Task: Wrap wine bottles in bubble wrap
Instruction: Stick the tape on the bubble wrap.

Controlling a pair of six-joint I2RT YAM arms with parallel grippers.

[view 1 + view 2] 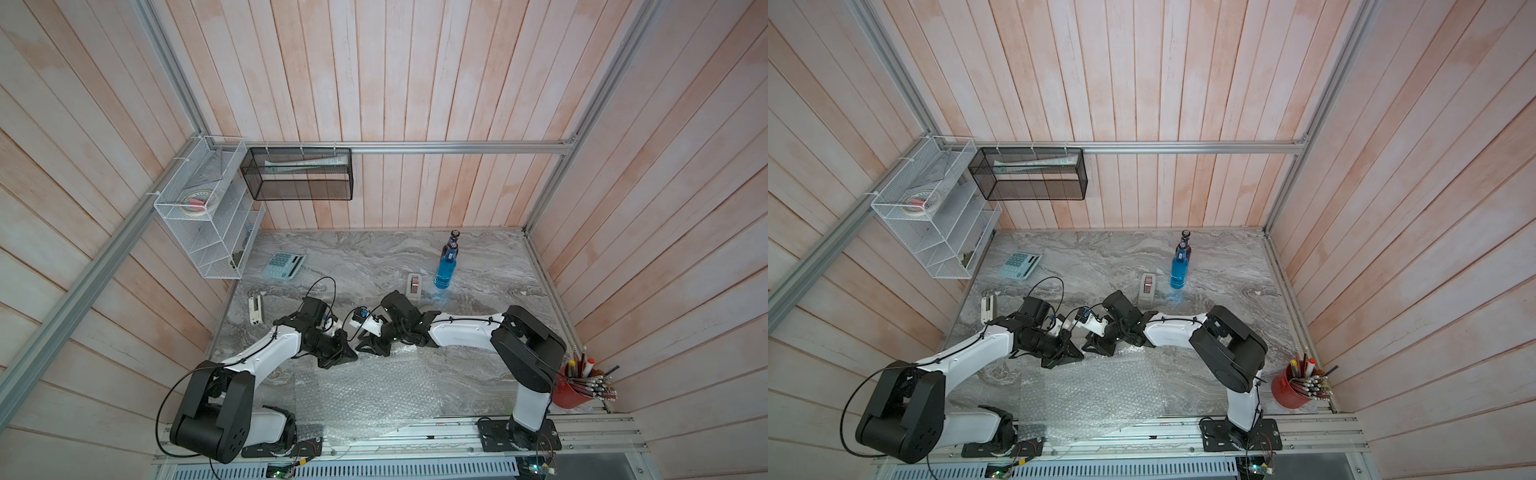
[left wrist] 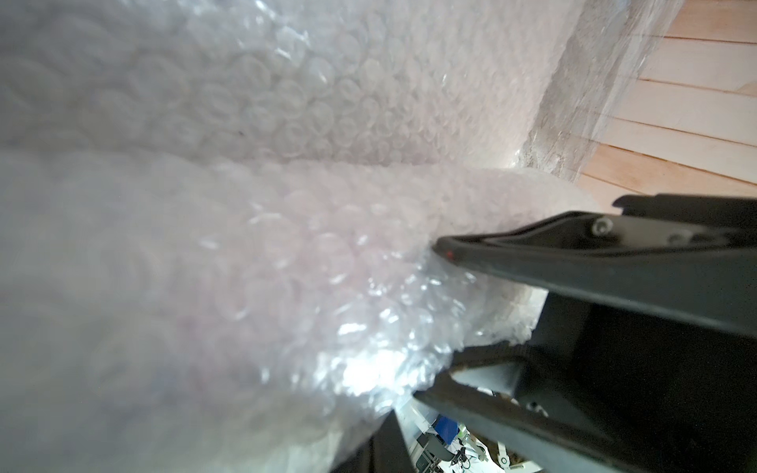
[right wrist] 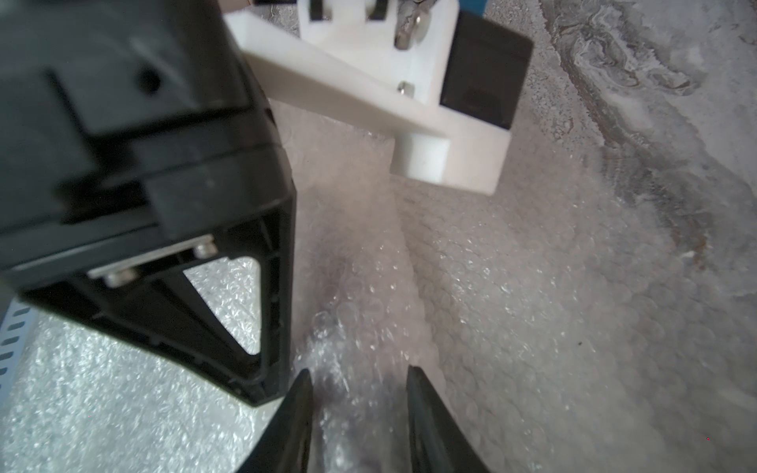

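Note:
A sheet of bubble wrap lies flat at the table's near side. At its far edge the wrap is rolled into a tube with a dim purplish shape inside, likely one of the wine bottles. My right gripper has both fingers pressed on this tube. My left gripper meets it tip to tip, its jaws at the wrap, where both dark fingers show. A blue bottle and a purple bottle stand upright at the back right.
A grey tape dispenser stands just behind the right wrist. A calculator and a stapler lie at the left. A red cup of pens stands at the right edge. Wire baskets hang on the left wall.

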